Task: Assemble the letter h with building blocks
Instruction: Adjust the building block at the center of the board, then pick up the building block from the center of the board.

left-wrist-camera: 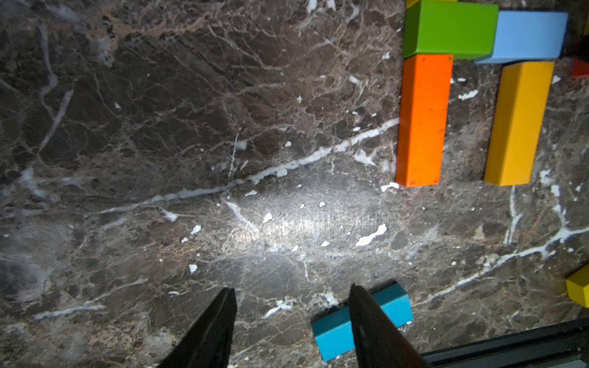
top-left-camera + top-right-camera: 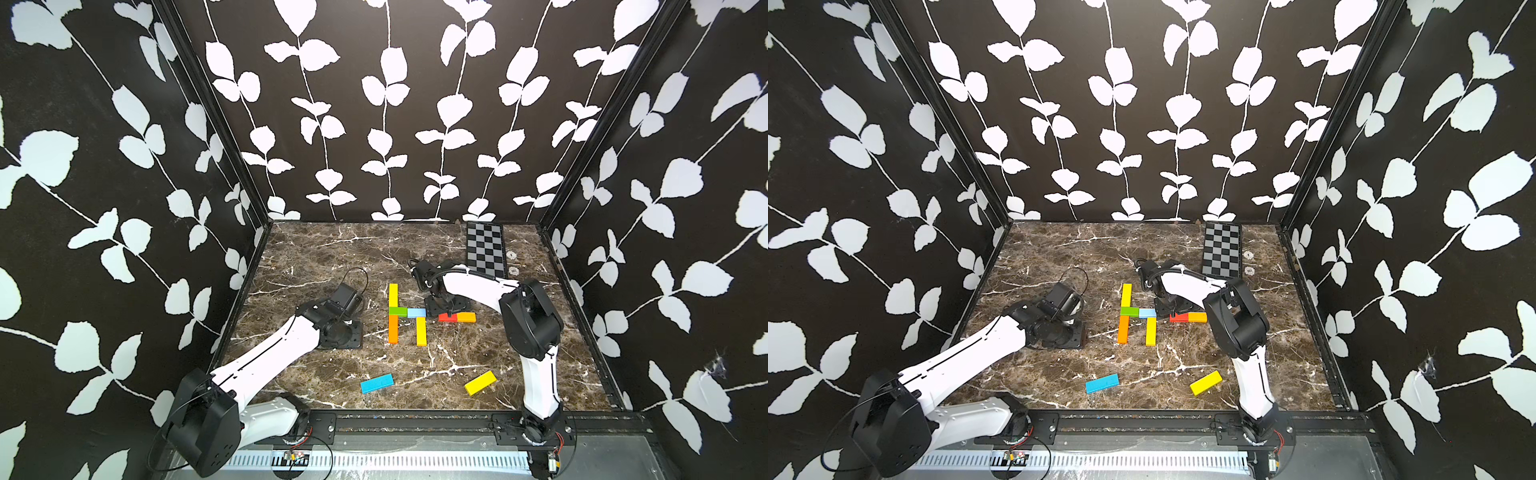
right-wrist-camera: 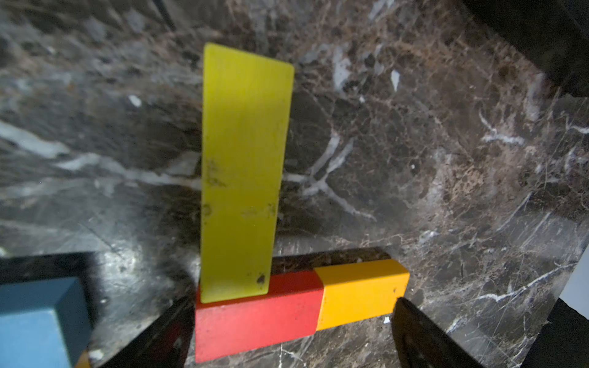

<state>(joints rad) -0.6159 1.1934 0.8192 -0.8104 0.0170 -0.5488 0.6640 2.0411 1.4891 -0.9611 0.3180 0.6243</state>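
Observation:
Five building blocks lie joined at mid-table: yellow (image 2: 393, 294), green (image 2: 397, 311), light blue (image 2: 416, 312), orange (image 2: 393, 329) and yellow (image 2: 421, 331). Right of them a red block (image 3: 255, 315) and an orange-yellow block (image 3: 360, 293) lie end to end. My right gripper (image 3: 293, 301) is open and straddles this pair. One end of a long yellow block (image 3: 242, 165) butts against the back side of the red one. A blue block (image 2: 376, 383) and a yellow block (image 2: 480, 382) lie loose near the front. My left gripper (image 1: 291, 288) is open and empty, left of the letter.
A black-and-grey chequered board (image 2: 485, 249) lies at the back right corner. Patterned walls close in three sides, and a black rail (image 2: 415, 419) runs along the front edge. The right arm's elbow (image 2: 532, 320) hangs over the right part of the table.

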